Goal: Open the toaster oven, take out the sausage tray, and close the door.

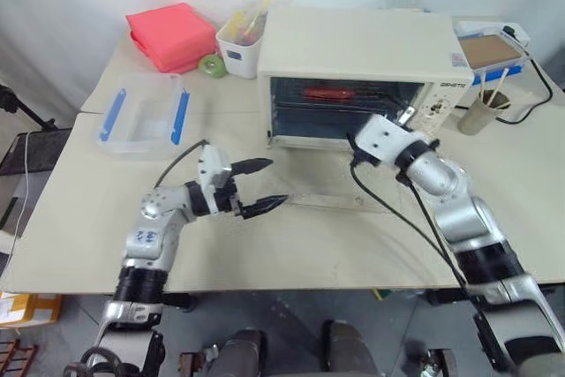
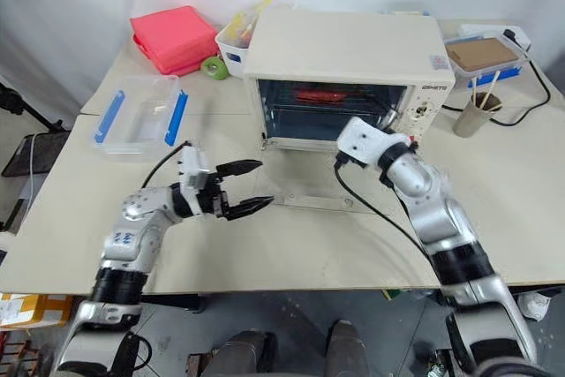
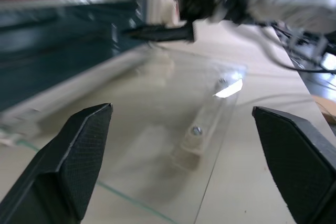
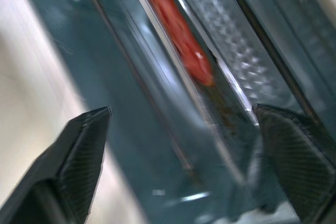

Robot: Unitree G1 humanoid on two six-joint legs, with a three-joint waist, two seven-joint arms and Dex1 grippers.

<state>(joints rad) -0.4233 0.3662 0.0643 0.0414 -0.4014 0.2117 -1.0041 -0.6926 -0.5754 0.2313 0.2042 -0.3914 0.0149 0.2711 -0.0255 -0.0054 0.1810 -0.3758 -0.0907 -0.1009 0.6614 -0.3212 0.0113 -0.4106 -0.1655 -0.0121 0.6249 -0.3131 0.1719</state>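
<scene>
The cream toaster oven (image 1: 362,46) stands at the back of the table. Its glass door (image 1: 322,200) lies folded down flat on the tabletop, and the left wrist view shows the door's bar handle (image 3: 202,129). Inside the oven the silver sausage tray (image 4: 223,22) rests on a rack and carries one red sausage (image 1: 331,92). My right gripper (image 4: 181,135) is open at the oven's mouth, pointing at the tray and touching nothing. My left gripper (image 1: 277,183) is open and empty, hovering just left of the lowered door.
A clear plastic box with blue clips (image 1: 141,116) sits at the left. Behind it lie a pink folded item (image 1: 172,37), a green tape roll (image 1: 212,65) and a white bin of utensils (image 1: 240,46). A paper cup (image 1: 481,112) and a cable (image 1: 538,94) are right of the oven.
</scene>
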